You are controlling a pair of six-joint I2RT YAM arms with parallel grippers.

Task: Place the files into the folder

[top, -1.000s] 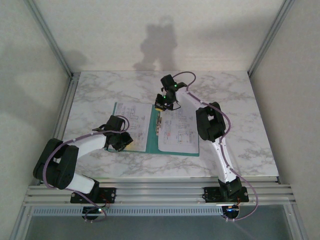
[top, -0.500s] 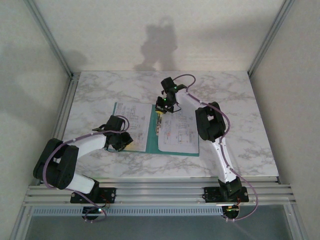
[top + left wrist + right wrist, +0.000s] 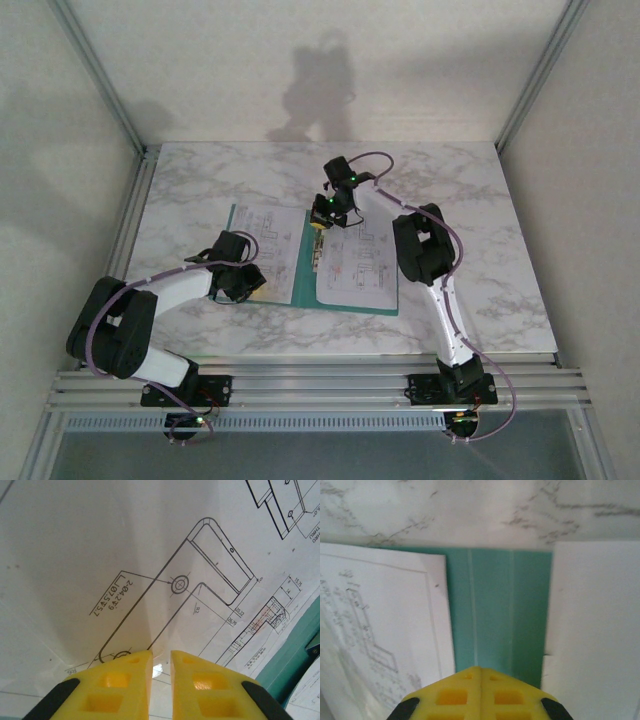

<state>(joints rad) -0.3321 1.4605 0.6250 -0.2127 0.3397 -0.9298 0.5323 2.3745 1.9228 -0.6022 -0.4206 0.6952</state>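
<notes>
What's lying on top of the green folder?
Two white sheets with printed drawings lie on the open folder: the left sheet and the right sheet. The folder's green middle shows bare between them. Anything beneath the sheets is covered.

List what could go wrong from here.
1. The left gripper is part open just over the left sheet. Closing on it could crease or tear the paper.
2. The right gripper, shut, is over the folder at its spine. Folding a cover over now could hit it.
3. The right sheet lies loose and might slide out when the folder moves.
</notes>
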